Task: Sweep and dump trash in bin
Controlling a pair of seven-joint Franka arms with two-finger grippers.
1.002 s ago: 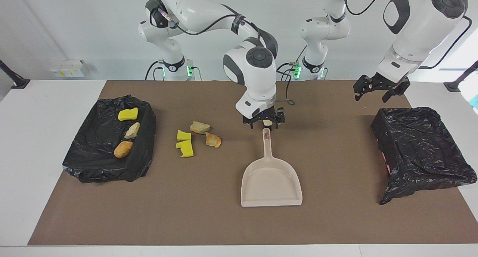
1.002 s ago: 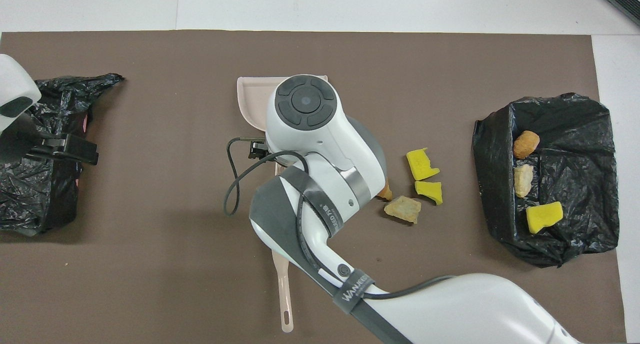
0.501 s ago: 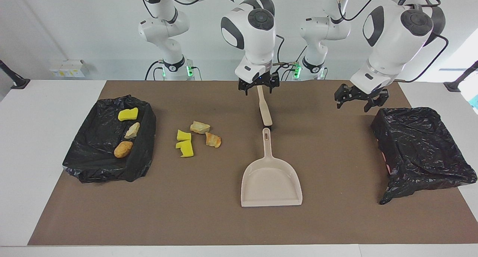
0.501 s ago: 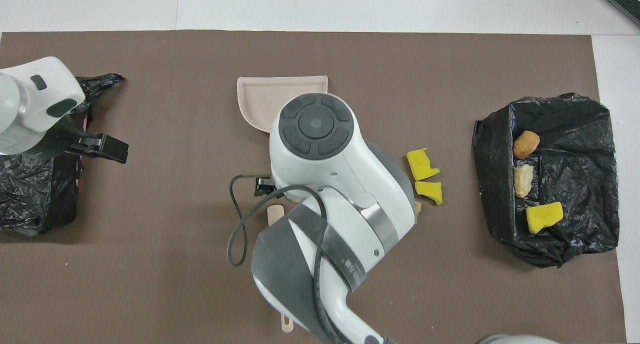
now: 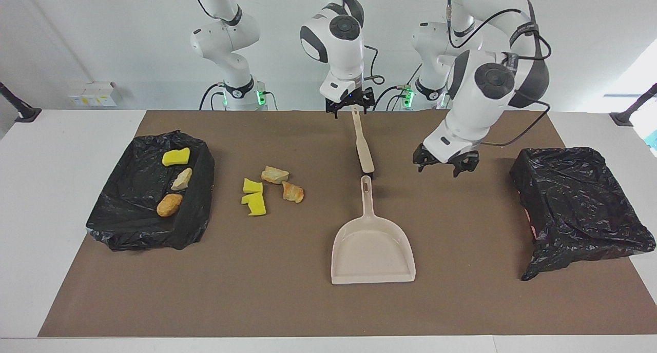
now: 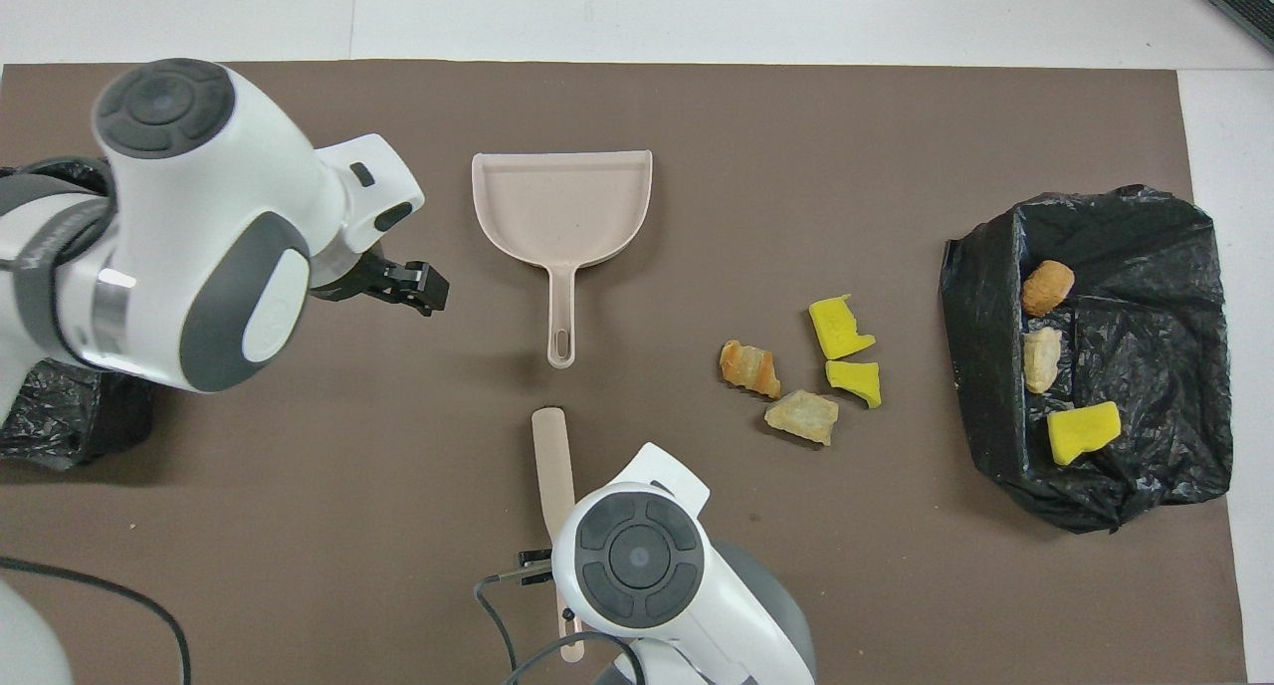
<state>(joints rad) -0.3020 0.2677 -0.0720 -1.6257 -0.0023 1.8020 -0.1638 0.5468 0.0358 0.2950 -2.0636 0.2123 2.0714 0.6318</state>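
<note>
In the facing view, three bits of the trash (image 5: 175, 177) already lie in the black-lined bin (image 5: 128, 224) at the right arm's end of the surface (image 5: 462, 301), while four bits lie loose beside it, so I judge the task under half done: sweeping those into the beige dustpan (image 5: 373, 250) and dumping them remains. There the right end effector (image 5: 349, 106) hangs spread open over the brush (image 5: 362, 148), near its handle tip without gripping it, and the left end effector (image 5: 445, 167) hovers open and empty beside the dustpan's handle.

In the overhead view, the loose trash (image 6: 799, 366) sits between dustpan (image 6: 563, 217) and bin (image 6: 1145, 486), the left end effector (image 6: 423, 292) is open beside the pan, and the right one is hidden under its own arm.
</note>
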